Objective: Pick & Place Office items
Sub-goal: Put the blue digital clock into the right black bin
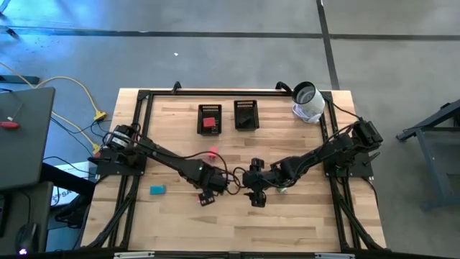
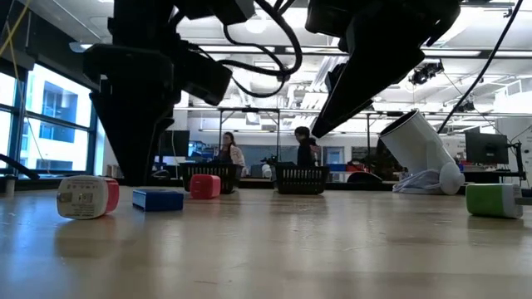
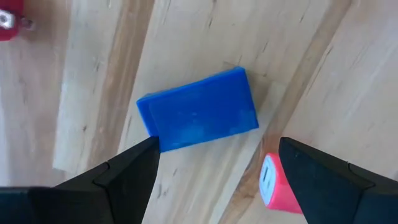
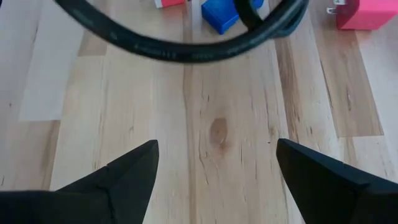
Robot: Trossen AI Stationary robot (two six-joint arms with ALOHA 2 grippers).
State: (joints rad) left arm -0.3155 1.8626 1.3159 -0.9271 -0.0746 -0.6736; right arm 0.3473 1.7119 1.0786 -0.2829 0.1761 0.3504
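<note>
Left gripper (image 3: 214,165) open, hovering over blue block (image 3: 198,110), not touching. Looks light, rigid, smooth plastic; prob. best pinched across its short sides. Right gripper (image 4: 214,165) open, idle nearby.

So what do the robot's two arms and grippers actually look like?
Both arms are black and jointed, rising from black bases at the table's sides. Black cables loop loosely along them, one hanging across the right wrist view. The left gripper and the right gripper each end in two dark, wedge-shaped fingers tapering to points. Small pale markings show on the left gripper.
</note>
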